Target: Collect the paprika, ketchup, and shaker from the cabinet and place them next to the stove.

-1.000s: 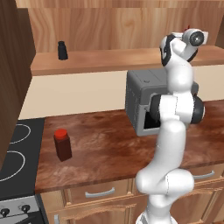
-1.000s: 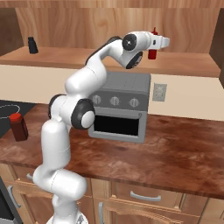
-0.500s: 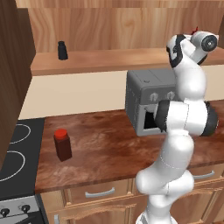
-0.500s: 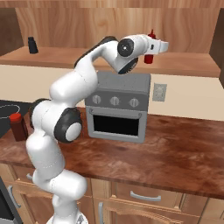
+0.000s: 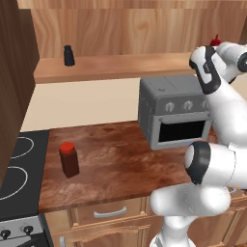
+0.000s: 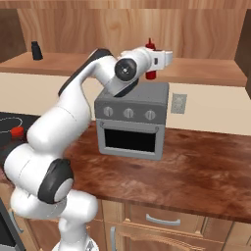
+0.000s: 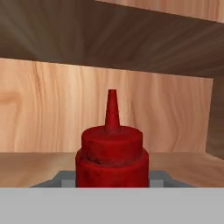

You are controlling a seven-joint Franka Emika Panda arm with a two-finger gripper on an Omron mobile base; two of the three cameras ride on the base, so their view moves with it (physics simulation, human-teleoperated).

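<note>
Stove (image 5: 14, 169): far left in the left base view; black cooktop with white burner rings, set into the desk (image 5: 120, 164).
Shaker (image 5: 69, 55): small, black, upright on the left part of the cabinet (image 5: 120, 67) plank, well apart from the arm.
Paprika (image 5: 69, 159): dark jar with red cap, upright on the brown desk just right of the stove; red cap also visible at the left edge of the right base view.
Toaster oven (image 6: 131, 120): grey, 3 knobs, on the desk below the cabinet plank, right of the paprika.
Ketchup (image 6: 150, 59): slim red bottle, upright, nozzle pointing up, at the right part of the cabinet above the toaster oven; red top also visible beside the wrist in the left base view; cap and nozzle close in front of the lens in the hand view.
Gripper (image 6: 153, 62): at cabinet height over the toaster oven, jaws closed on the ketchup.
Contact with plank: bottle base hidden, cannot be told.
</note>
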